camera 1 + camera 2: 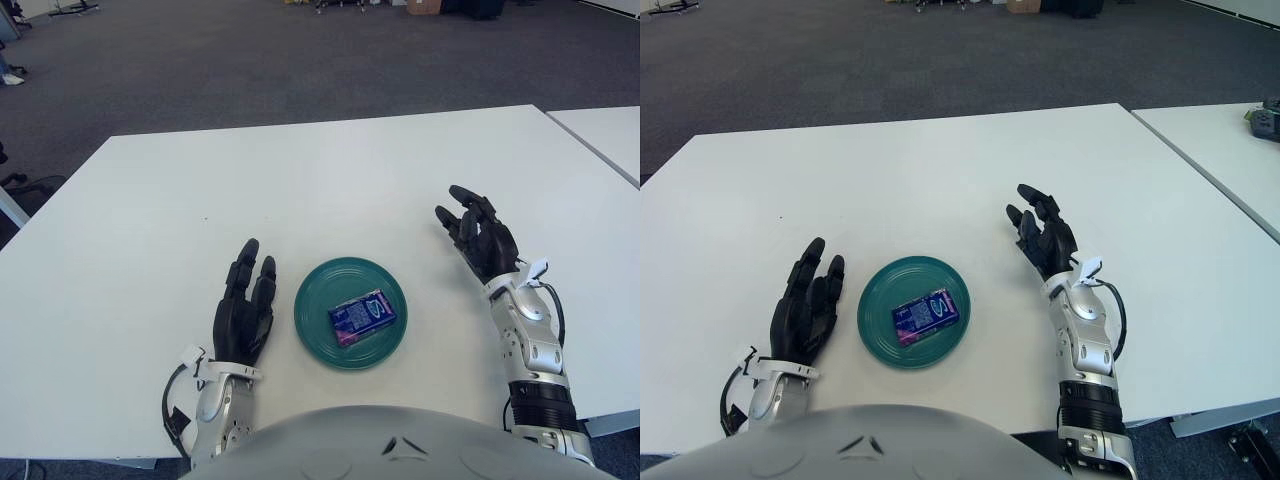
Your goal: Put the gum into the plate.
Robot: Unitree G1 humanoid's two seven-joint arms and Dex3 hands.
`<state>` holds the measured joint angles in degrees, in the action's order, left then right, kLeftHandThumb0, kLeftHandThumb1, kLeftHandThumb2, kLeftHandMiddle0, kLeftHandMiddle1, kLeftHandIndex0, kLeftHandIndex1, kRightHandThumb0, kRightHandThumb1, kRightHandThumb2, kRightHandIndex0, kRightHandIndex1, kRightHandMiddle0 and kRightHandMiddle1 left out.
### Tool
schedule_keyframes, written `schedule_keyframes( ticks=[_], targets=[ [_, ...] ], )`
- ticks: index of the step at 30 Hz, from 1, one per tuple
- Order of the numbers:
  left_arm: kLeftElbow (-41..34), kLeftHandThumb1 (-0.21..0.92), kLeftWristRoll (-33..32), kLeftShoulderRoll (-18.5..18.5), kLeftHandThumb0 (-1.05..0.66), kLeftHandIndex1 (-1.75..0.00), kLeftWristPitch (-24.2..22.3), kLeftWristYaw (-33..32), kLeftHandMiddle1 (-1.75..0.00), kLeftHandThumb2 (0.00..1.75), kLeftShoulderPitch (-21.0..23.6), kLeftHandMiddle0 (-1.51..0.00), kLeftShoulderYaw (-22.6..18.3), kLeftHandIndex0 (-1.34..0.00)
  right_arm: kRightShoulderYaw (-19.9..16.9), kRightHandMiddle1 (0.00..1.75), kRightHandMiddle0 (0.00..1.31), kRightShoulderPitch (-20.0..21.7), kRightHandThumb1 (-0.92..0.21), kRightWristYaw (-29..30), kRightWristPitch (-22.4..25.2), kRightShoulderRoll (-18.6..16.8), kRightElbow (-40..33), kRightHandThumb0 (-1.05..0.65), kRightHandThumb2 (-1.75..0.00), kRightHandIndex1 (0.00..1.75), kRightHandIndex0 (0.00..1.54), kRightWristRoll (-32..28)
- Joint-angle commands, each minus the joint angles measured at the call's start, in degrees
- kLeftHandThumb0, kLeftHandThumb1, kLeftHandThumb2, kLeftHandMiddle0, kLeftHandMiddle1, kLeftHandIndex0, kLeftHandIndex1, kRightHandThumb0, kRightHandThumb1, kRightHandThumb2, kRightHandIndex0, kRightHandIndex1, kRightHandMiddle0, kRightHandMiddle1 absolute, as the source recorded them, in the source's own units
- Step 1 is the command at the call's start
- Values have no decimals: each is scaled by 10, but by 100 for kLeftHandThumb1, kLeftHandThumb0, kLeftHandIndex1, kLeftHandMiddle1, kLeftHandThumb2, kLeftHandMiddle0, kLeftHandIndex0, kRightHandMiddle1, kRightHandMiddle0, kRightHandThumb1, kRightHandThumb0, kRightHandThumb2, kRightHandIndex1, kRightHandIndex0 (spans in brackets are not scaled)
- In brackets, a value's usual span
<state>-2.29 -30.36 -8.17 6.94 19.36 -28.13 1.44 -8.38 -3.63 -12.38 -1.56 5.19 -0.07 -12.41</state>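
A blue and purple gum pack (362, 316) lies flat inside the round teal plate (318, 300) near the front of the white table. My left hand (245, 303) shows just left of the plate, fingers stretched out and holding nothing. My right hand (476, 234) shows to the right of the plate and a little farther back, fingers spread and empty. Neither hand touches the gum or the plate.
The white table (320, 190) spreads wide behind the plate. A second white table (610, 135) stands at the right with a narrow gap between. Grey carpet floor lies beyond.
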Motion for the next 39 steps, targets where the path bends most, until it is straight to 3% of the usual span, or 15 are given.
schedule_keyframes(
  ticks=[1,15,25,29,34,39],
  targets=[
    [5,92,0,-6,-84,-45,-11,2,0,14,-9,-7,2,0,14,75,0,-14,-92,0,-14,-13,9,-84,-65,6,45,7],
    [-24,92,23,-13,-84,-36,-8,-24,0,18,-27,-5,10,0,34,60,0,-46,-92,1,-26,-11,41,-83,-66,1,38,33],
    [-43,92,70,-13,-87,-32,10,-62,0,21,-38,0,25,0,57,52,0,-80,-92,10,-27,-19,25,-76,-69,1,33,53],
    [-56,92,115,-8,-88,-25,13,-90,0,27,-40,0,37,0,70,58,0,-94,-92,28,-45,-22,31,-78,-74,2,37,80],
    [-61,92,125,-9,-89,-19,15,-99,0,31,-42,0,42,0,84,59,0,-96,-92,52,-52,-27,50,-82,-80,2,37,106],
    [-69,92,131,-12,-93,-16,18,-108,0,37,-49,0,51,0,99,47,0,-103,-92,86,-52,-38,65,-88,-85,0,26,137]
  ],
)
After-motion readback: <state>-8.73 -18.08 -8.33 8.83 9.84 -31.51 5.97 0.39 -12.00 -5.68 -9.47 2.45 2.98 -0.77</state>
